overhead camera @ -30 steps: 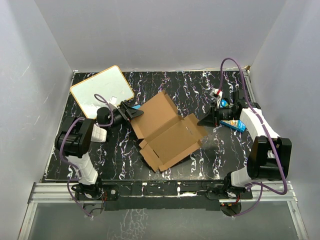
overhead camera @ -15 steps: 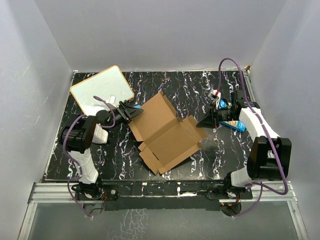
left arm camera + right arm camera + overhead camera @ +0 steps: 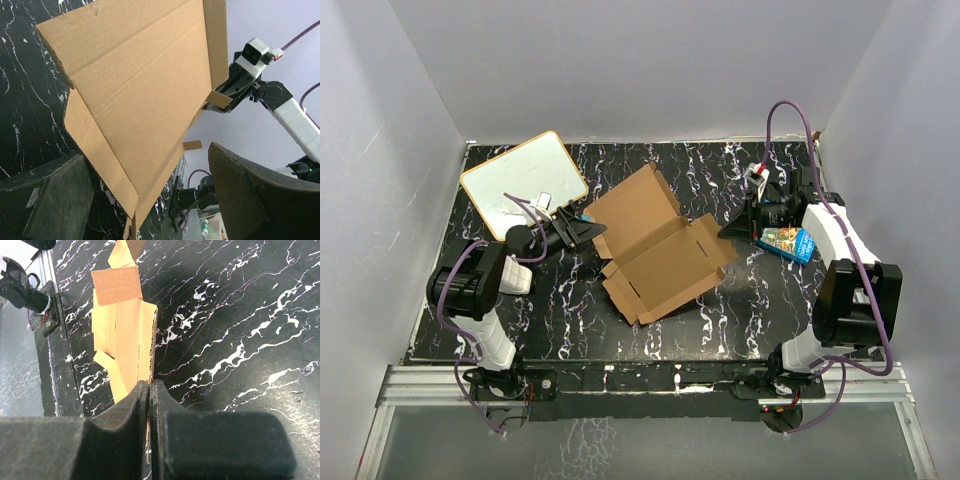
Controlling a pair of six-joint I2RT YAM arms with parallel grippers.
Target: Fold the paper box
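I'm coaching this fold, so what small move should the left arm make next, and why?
Probably close the left gripper on the paper box: its open jaws straddle the raised cardboard edge, and the right gripper is shut on the opposite flap, so both sides would be held.

table (image 3: 560, 315): black, white-veined | on it: paper box (image 3: 665, 255), white orange-rimmed board (image 3: 515, 185), blue printed box (image 3: 788, 242)

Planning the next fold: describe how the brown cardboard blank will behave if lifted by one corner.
The cardboard blank probably hinges along its visible creases when lifted. Thin-walled, it looks light, so a push would likely slide it.
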